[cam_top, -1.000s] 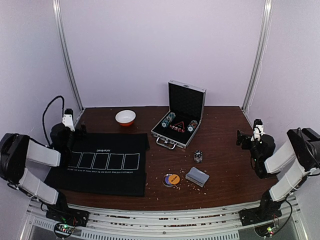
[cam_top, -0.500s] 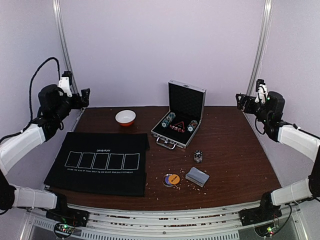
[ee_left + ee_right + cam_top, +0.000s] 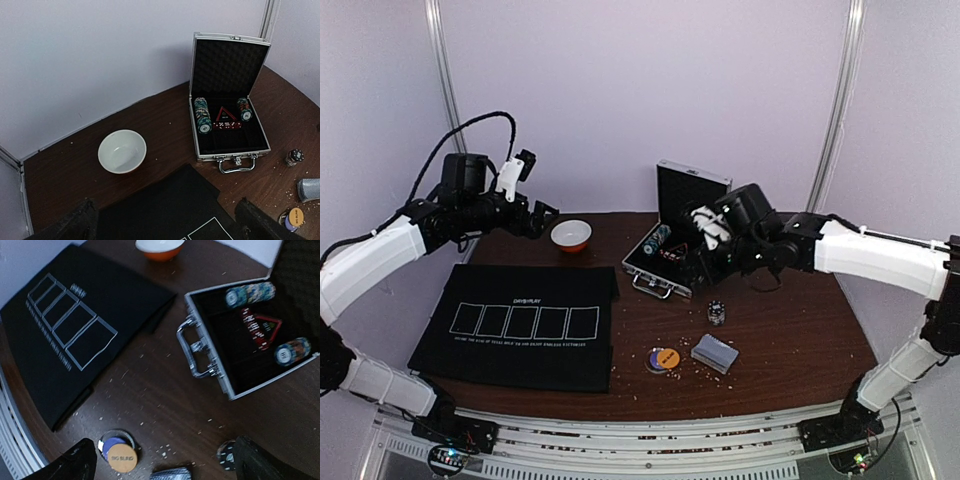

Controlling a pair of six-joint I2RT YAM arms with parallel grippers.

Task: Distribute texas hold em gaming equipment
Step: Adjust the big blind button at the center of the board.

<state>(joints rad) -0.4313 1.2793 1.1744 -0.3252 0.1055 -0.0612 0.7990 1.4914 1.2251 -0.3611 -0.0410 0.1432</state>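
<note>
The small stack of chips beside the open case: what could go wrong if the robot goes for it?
The chip stack is small and stands alone; fingers closing off-centre might topple it. The right gripper, open, hangs near the open case and could bump it. The card deck lies flat, probably hard to pinch.

A robot lab test cell. The left arm (image 3: 380, 255) and right arm (image 3: 880, 250) are bolted to a metal rail (image 3: 640, 440) at the near edge of a brown desk (image 3: 790, 330), and a loose black cable (image 3: 460, 135) loops over the left one. Bare pale walls (image 3: 640, 90) close the far side and both flanks, with aluminium posts (image 3: 452, 120) in the far corners. Props lie on the desk: a mat (image 3: 520, 330), a case (image 3: 680, 235), cards (image 3: 714, 353).
</note>
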